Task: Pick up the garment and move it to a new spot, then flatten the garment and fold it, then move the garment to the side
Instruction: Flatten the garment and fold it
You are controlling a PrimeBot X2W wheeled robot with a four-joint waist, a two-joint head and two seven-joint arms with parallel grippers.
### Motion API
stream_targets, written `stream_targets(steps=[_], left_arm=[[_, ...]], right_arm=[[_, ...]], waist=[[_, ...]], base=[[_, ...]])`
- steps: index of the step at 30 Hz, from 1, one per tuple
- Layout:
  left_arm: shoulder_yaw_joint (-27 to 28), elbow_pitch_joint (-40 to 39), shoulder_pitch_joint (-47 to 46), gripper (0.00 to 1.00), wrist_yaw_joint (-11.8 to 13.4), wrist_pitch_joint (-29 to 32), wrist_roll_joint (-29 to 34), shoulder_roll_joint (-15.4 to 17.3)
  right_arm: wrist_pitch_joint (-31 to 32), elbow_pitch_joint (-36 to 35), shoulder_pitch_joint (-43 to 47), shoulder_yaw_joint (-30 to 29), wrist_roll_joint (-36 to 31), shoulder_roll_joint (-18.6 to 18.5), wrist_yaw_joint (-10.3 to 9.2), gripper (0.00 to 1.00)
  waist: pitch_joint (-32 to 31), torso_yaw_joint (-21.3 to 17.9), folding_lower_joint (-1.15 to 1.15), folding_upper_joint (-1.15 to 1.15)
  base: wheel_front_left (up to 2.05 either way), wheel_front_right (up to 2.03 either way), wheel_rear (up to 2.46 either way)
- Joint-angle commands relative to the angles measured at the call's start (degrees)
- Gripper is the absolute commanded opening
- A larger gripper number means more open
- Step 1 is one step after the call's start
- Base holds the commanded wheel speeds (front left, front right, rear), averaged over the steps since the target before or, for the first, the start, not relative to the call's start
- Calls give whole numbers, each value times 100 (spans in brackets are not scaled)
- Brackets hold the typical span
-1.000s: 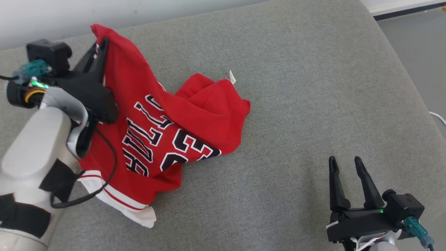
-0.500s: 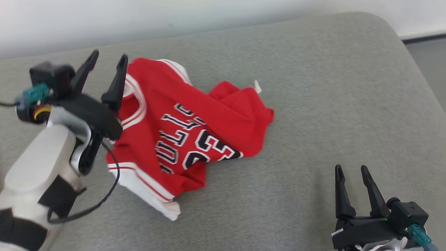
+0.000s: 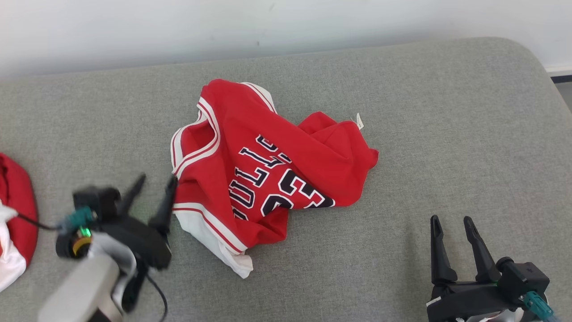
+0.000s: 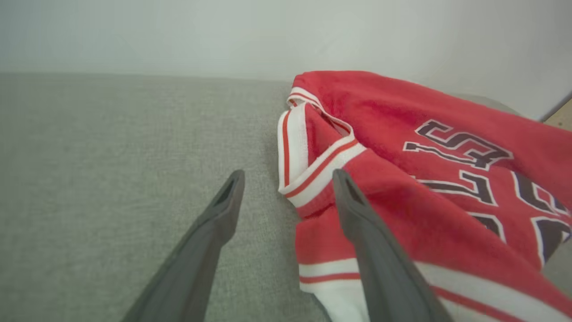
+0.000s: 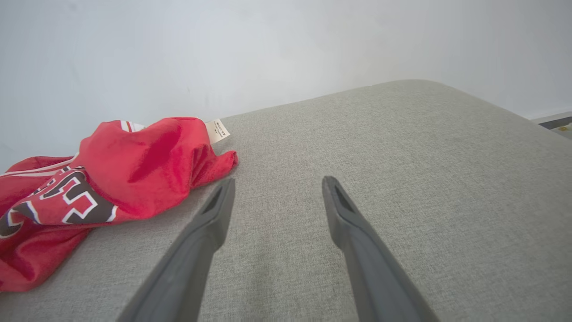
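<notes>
1. The garment (image 3: 250, 134) is a red sleeveless jersey with white-and-red striped trim. It lies crumpled in a loose heap around the middle of the grey cushion (image 3: 424, 112), nearer the far edge than the near one.
2. Its print is in black block characters edged in white. The letters "ULL" can be read before the folds swallow the rest of the word, and a large "23" sits next to them. In the left wrist view the same print shows on the garment (image 4: 402, 116), skewed and partly cut off by the frame.
3. A small white tag (image 3: 359, 121) sticks out at the heap's far right corner. In the right wrist view the tag (image 5: 217, 129) carries tiny lines of print that are too small to read.
4. The left gripper (image 3: 157, 179) is motion-blurred in the head view and sits at the garment's near-left side. Its fingers are spread apart with nothing between them.
5. In its own wrist view the left gripper (image 4: 288, 174) has one finger over bare cushion and the other in front of the striped trim. Whether that finger touches the cloth cannot be told.
6. The right gripper (image 3: 451, 220) is well apart from the garment at the near right. Its fingers are also spread and empty over bare grey fabric, as the right wrist view shows (image 5: 278, 181).
7. A second red-and-white cloth (image 3: 15, 201) lies at the cushion's far left edge, cut off by the frame.
8. A plain white wall (image 3: 134, 31) runs behind the cushion.
</notes>
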Motion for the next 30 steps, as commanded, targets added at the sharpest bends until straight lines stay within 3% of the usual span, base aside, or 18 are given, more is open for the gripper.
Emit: stream_targets(steps=[1, 12, 13, 14, 15, 16, 24, 30], left_arm=[[-27, 41, 179, 100, -23, -37, -27, -38], [-192, 602, 354, 100, -114, 43, -232, -439], [-232, 640, 355, 95, -116, 60, -253, -480], [-269, 670, 353, 82, -113, 74, -273, -525], [-308, 697, 352, 20, -125, 76, -275, -560], [-341, 708, 350, 0, -135, 70, -266, -584], [-473, 365, 527, 0, -137, -47, 72, -463], [-271, -666, 970, 0, 140, -58, 359, -286]], right_arm=[[-7, -2, 72, -20, -35, -6, -13, 100], [-7, 21, -32, -33, -107, -6, -13, 100], [-7, 19, -29, -31, -117, -6, -13, 100], [-7, 15, -19, -34, -124, -6, -13, 100], [-7, 11, 0, -40, -130, -7, -13, 100], [-7, 6, 24, -46, -136, -6, -13, 100], [-7, 50, 270, -56, -74, -6, -13, 100], [-7, 49, 447, -64, -32, -3, -13, 100]], waist=[[17, 4, 0, 0], [69, -65, 0, 0], [63, -80, 0, 0], [56, -91, 0, 0], [47, -98, 0, 0], [34, -100, 0, 0], [-275, 18, 0, 0], [-558, 275, 0, 0]], base=[[0, 0, 0], [0, 0, 0], [0, 0, 0], [0, 0, 0], [0, 0, 0], [0, 0, 0], [0, 0, 0], [0, 0, 0]])
